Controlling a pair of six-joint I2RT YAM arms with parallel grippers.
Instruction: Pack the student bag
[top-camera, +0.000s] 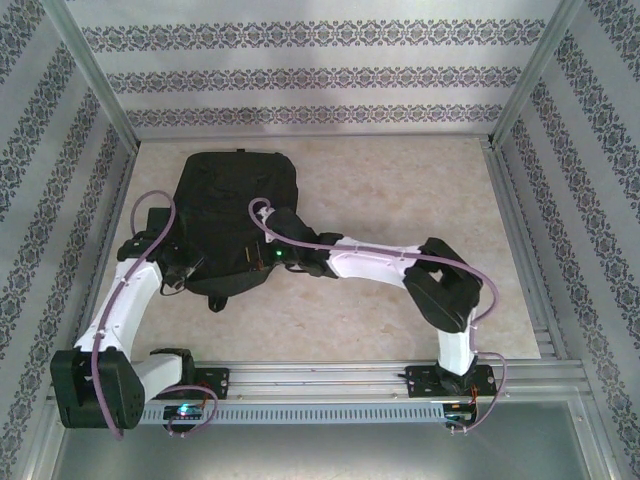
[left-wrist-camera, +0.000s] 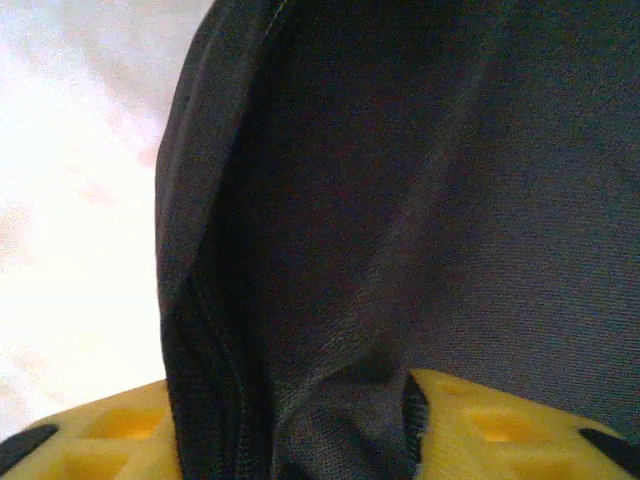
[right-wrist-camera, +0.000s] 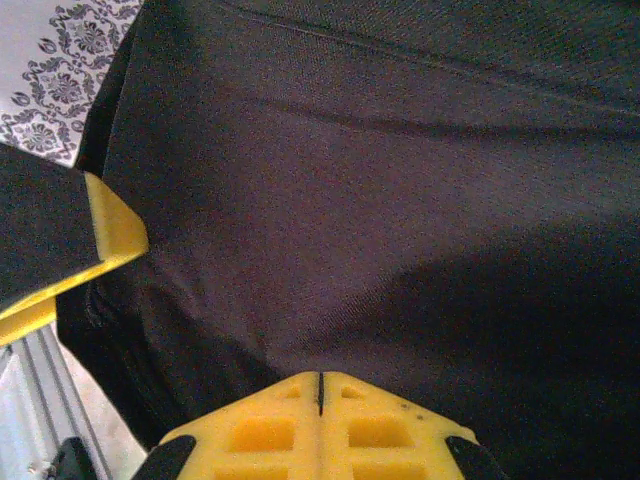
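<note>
The student bag (top-camera: 220, 190), a large black fabric backpack, lies flat at the left middle of the table. My left gripper (top-camera: 183, 272) sits at the bag's near left edge. In the left wrist view its yellow fingers (left-wrist-camera: 500, 425) are open around a fold of the bag's fabric (left-wrist-camera: 400, 200) beside a seam. My right gripper (top-camera: 262, 255) rests on the bag's near part. Its fingertips (right-wrist-camera: 360, 400) are shut together with nothing between them, against the dark fabric (right-wrist-camera: 380, 180). A yellow finger (right-wrist-camera: 112, 232) of the left gripper shows at the left of the right wrist view.
Beige tabletop (top-camera: 400, 200) stretches to the right of the bag. Patterned walls (top-camera: 300, 75) and aluminium posts enclose the table on three sides. A metal rail (top-camera: 330, 375) with both arm bases runs along the near edge.
</note>
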